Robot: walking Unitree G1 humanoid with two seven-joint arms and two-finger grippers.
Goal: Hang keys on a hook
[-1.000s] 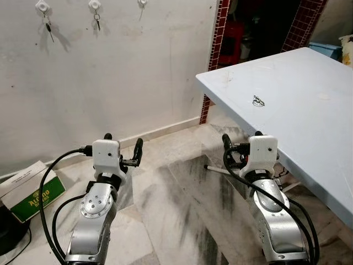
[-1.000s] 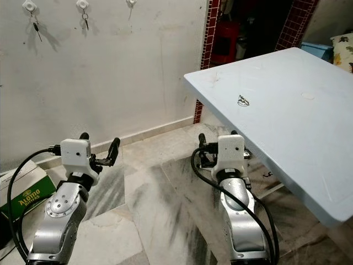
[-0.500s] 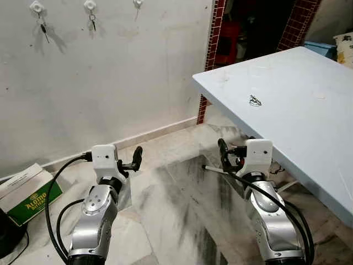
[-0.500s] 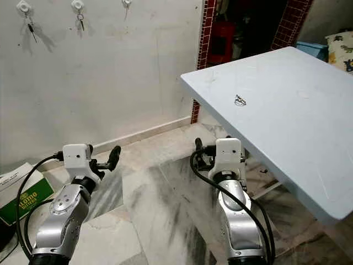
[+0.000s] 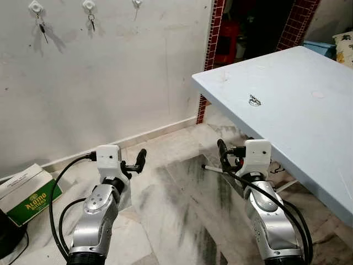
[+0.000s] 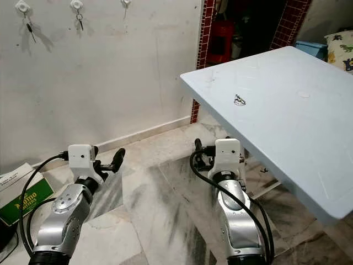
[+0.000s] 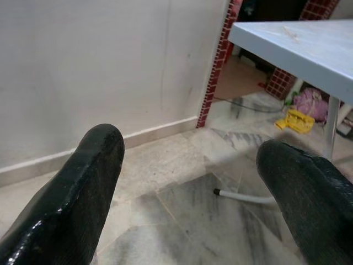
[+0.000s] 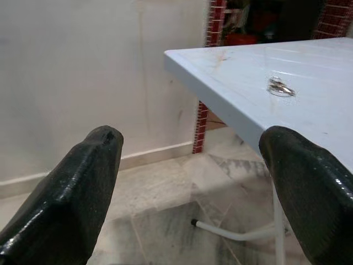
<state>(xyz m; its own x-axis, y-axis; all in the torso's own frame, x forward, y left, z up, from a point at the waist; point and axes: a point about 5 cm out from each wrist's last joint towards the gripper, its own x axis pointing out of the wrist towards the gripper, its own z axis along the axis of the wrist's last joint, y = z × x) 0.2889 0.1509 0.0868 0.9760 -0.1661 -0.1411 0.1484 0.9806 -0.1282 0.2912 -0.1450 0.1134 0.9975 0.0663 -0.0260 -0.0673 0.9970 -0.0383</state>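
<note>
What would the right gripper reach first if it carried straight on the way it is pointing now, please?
Probably the white wall: the open right gripper points at it over bare floor, with the table's edge just beside that line. Depth is hard to judge.

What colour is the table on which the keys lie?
The table is pale blue, seen best in the left eye view.

green carton (image 5: 30, 200) on marble floor (image 5: 182, 215) | yellow toy (image 7: 298, 118) under table | red-tiled pillar (image 5: 209, 49)
</note>
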